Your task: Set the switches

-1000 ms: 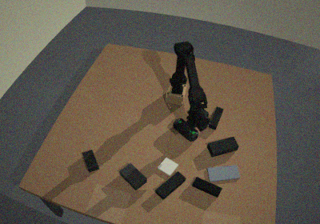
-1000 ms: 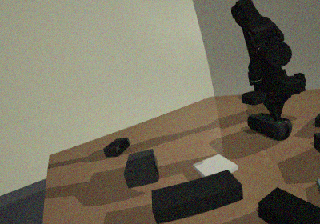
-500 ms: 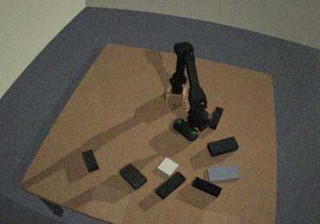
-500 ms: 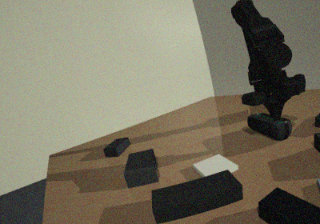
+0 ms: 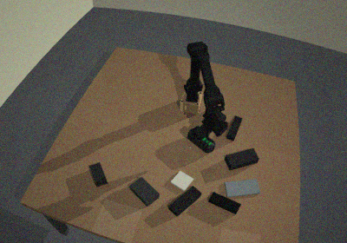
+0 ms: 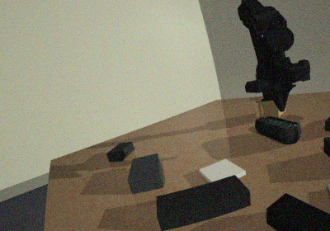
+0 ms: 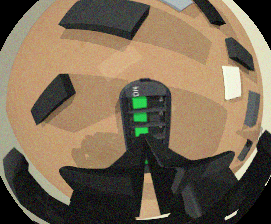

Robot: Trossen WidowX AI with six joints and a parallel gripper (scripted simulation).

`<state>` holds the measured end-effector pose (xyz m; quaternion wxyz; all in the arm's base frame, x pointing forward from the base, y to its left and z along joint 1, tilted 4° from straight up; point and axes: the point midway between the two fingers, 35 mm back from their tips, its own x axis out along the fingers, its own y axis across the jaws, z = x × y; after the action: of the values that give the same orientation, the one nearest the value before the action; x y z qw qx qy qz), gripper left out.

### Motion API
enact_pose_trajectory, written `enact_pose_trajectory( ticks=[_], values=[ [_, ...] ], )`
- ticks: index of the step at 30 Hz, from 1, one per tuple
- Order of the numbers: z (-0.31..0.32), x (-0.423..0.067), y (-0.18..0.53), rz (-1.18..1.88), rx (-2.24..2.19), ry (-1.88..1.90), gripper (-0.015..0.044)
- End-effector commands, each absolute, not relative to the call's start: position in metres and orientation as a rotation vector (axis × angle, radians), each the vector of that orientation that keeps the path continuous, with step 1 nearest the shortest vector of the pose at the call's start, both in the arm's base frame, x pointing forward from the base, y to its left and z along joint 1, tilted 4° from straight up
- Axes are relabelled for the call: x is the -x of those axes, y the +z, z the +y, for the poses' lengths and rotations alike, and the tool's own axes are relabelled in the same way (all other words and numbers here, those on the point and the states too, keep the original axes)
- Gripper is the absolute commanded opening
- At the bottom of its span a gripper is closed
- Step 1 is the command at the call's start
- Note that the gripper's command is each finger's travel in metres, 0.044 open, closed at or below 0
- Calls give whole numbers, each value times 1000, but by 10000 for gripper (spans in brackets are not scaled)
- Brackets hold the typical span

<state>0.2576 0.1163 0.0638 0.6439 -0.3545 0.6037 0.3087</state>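
The dark grey controller unit (image 5: 209,147) (image 6: 278,133) (image 7: 145,89) sits on its base, switches up, under the arm. In the wrist view, bright green ends show on the three rockers nearest the "ON" mark, on the same side as that mark. A small green patch shows between the fingers further down; the other rockers are mostly hidden by them. How each rocker is tilted is hard to tell. The label underneath is hidden. My gripper (image 6: 282,110) (image 7: 144,137) is shut and empty, its tips pointing down at the unit's top; whether they touch a rocker is unclear.
Around the unit on the wooden bench (image 5: 130,78) lie a white square (image 5: 182,180) (image 6: 223,171) (image 7: 231,83), a blue-grey block (image 5: 243,187) and several dark blocks. The closest are a narrow one (image 5: 234,128) and a thick one (image 5: 242,159).
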Motion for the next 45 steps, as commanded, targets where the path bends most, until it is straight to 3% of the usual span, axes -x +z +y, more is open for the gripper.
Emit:
enact_pose_trajectory(
  ticks=[1, 23, 30, 45],
  values=[
    [95, -248, 68, 1372, 813, 707, 0],
    [92, -249, 69, 1372, 814, 708, 0],
    [116, -215, 37, 1374, 811, 711, 0],
    [116, -213, 35, 1386, 818, 716, 0]
  ],
)
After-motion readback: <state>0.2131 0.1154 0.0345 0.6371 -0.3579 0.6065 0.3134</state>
